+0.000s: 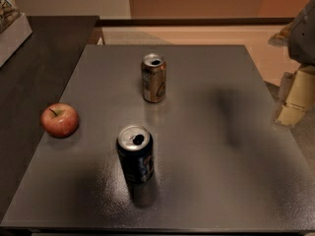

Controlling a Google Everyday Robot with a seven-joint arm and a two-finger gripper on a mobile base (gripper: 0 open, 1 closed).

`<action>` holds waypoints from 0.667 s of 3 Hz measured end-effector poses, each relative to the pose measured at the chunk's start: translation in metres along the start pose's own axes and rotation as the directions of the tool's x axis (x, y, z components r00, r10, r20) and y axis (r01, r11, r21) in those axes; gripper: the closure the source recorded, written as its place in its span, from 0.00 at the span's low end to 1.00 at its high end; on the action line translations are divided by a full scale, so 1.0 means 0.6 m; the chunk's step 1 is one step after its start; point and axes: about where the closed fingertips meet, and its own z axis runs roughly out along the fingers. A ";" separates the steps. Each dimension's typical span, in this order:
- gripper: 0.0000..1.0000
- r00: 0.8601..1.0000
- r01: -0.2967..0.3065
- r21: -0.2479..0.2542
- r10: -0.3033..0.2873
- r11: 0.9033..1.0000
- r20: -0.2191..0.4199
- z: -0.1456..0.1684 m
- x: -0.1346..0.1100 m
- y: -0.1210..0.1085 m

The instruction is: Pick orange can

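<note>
The orange can (153, 77) stands upright at the far middle of the grey table (221, 181). It has a coppery body with pale marks and an opened silver top. My gripper (290, 107) hangs at the right edge of the view, beside the table's right edge, with pale beige parts under a grey arm section (302, 31). It is far to the right of the orange can and touches nothing.
A dark blue can (135, 154) stands upright in front of the orange can, nearer the camera. A red apple (60, 120) lies at the table's left edge. A darker counter (34, 68) adjoins on the left, with a box (12, 31) at its far corner.
</note>
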 end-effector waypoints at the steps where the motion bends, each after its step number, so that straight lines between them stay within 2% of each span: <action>1: 0.00 1.000 0.000 0.000 0.000 1.000 0.000 0.000 0.000 0.000; 2: 0.00 1.000 0.010 0.021 -0.010 1.000 0.011 0.003 -0.019 -0.015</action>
